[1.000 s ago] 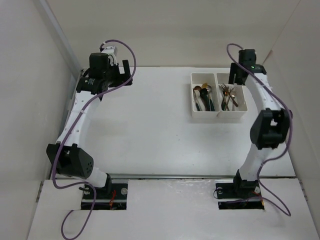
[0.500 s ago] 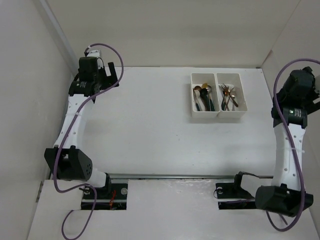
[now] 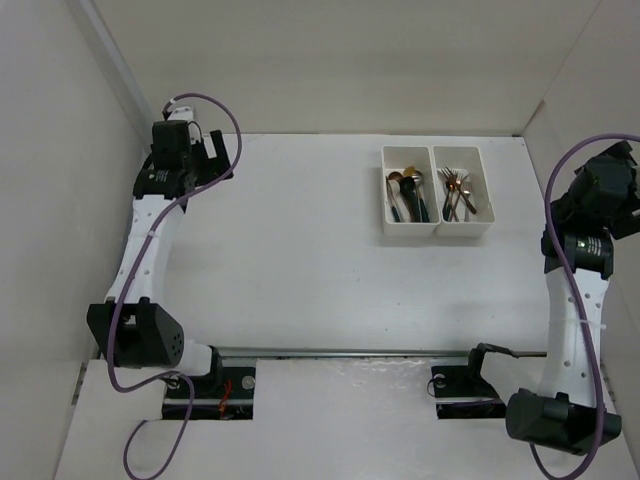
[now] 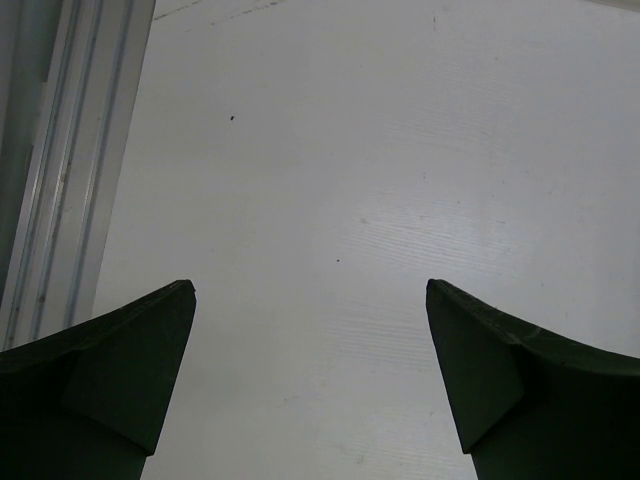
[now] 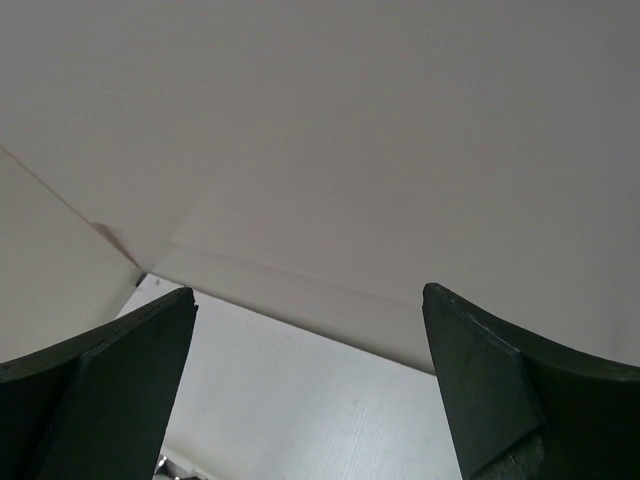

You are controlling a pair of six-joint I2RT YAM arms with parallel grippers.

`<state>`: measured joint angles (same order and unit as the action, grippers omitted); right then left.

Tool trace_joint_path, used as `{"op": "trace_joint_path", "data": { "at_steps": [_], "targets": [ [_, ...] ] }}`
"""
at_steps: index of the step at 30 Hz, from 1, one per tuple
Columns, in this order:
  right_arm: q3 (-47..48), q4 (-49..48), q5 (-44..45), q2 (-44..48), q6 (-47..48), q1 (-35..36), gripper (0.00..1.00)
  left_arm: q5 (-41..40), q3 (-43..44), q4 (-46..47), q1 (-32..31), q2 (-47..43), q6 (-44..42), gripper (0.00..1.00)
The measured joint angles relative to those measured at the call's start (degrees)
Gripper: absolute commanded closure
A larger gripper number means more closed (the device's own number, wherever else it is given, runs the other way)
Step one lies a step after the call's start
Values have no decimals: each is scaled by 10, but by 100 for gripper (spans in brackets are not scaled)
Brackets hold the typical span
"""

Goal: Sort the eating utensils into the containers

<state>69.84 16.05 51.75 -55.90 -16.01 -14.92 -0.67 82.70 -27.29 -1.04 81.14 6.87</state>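
The left end effector (image 4: 310, 300) is seen with its fingers spread wide and nothing held between them. Only bare tabletop (image 4: 330, 180) lies below it, beside a pale rail (image 4: 60, 150) at the left edge. The right end effector (image 5: 308, 300) is likewise opened wide and empty, and is pointed at the enclosure wall (image 5: 350, 120) above a strip of tabletop.

Over the last 1 second the right arm (image 3: 575, 300) has been swung away from the far end of the containers (image 3: 410, 232), where it was poised by the right one. It has been drawn out to the right wall, well apart from them. The left arm (image 3: 145, 240) has been eased back a little further into the far-left corner.

The eating utensils (image 3: 420, 200) are all seen inside the 2 joined containers: spoons (image 3: 400, 185), it seems, in the left one and forks (image 3: 455, 185) in the right. None is seen on the open tabletop. The sorting is therefore judged finished, or very nearly so, with both arms being retired.

No brand, label or legible writing can be made out anywhere.
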Motion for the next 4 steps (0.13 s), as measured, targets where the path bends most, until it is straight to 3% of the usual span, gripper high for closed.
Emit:
{"op": "trace_joint_path", "data": {
  "at_steps": [4],
  "targets": [
    [-5, 0, -34, 1, 11, 0, 0, 2, -7, 1, 0, -10, 0, 0]
  ]
}}
